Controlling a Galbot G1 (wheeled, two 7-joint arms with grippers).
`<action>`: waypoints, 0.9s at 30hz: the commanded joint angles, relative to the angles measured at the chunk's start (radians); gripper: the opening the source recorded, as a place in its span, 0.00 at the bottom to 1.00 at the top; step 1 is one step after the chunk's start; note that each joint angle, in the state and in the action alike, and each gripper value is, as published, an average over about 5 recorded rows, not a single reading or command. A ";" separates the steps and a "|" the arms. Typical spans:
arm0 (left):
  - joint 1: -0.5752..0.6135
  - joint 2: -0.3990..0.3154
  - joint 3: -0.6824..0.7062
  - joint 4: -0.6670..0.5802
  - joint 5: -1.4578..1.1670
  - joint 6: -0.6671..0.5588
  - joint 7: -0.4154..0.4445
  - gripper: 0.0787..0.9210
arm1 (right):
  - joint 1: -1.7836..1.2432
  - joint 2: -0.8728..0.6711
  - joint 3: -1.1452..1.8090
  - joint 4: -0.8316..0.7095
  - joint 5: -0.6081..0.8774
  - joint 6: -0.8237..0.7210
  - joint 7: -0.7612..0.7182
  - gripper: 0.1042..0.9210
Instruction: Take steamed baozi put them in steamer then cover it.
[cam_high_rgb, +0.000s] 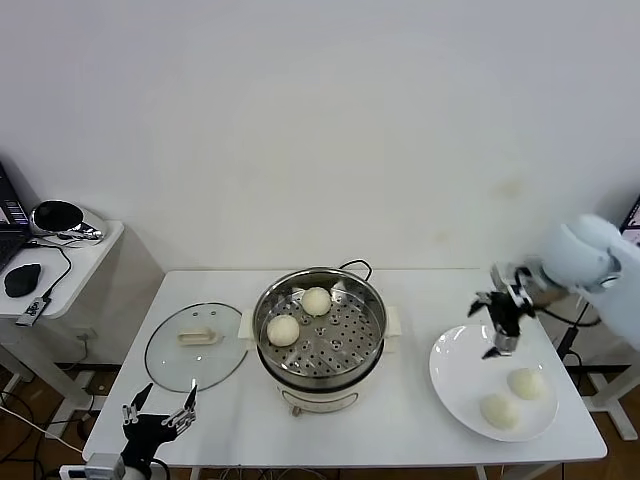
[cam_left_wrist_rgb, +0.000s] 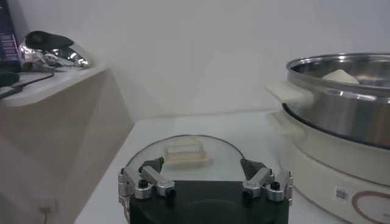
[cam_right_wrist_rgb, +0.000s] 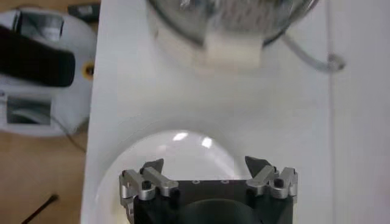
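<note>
Two baozi sat in the steamer at frame centre; two more waited on the plate, lower right. The right gripper hovered open above the plate, likely to pick. The left gripper, open, idled by the cover, lower left.

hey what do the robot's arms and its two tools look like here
Right arm: smooth rounded white shell. Both the right tool and left tool have a black body, two silver metal knuckles with dark screws, and black pointed fingertips. No markings visible on them, but black cables are.
</note>
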 joint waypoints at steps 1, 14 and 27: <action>0.013 0.001 -0.001 -0.008 0.010 0.001 -0.001 0.88 | -0.339 -0.071 0.223 0.022 -0.143 0.049 -0.004 0.88; 0.026 -0.013 0.001 0.003 0.037 -0.002 -0.003 0.88 | -0.397 0.019 0.230 -0.043 -0.211 0.078 0.016 0.88; 0.018 -0.013 0.001 0.030 0.042 -0.002 -0.005 0.88 | -0.423 0.079 0.227 -0.112 -0.246 0.087 0.028 0.88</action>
